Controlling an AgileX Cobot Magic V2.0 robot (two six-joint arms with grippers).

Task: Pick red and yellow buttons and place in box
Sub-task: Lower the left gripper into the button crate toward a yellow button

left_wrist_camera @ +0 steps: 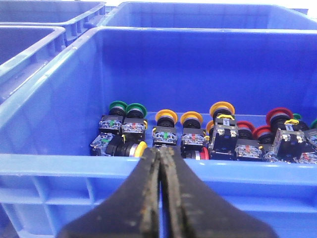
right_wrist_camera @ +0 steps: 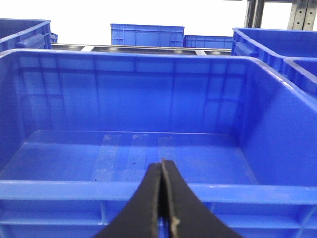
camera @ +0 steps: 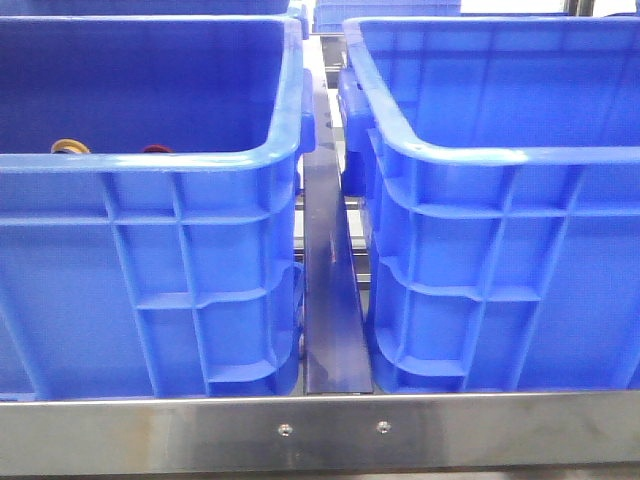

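Several push buttons lie in the left blue crate (left_wrist_camera: 49,166), which the front view shows on the left (camera: 150,160). Yellow-capped buttons (left_wrist_camera: 167,117) stand in the middle of the row and red-capped ones (left_wrist_camera: 279,117) toward one end. In the front view only a yellow cap (camera: 70,146) and a red cap (camera: 155,149) peek over the rim. My left gripper (left_wrist_camera: 160,151) is shut and empty, hovering just outside that crate's near rim. The box (right_wrist_camera: 74,191) is the empty right crate (camera: 500,155). My right gripper (right_wrist_camera: 162,162) is shut and empty at its near rim.
Green-capped buttons (left_wrist_camera: 118,106) stand at the other end of the row. A metal divider bar (camera: 330,290) runs between the two crates, and a steel rail (camera: 330,430) crosses in front. More blue crates (right_wrist_camera: 146,34) stand behind and beside.
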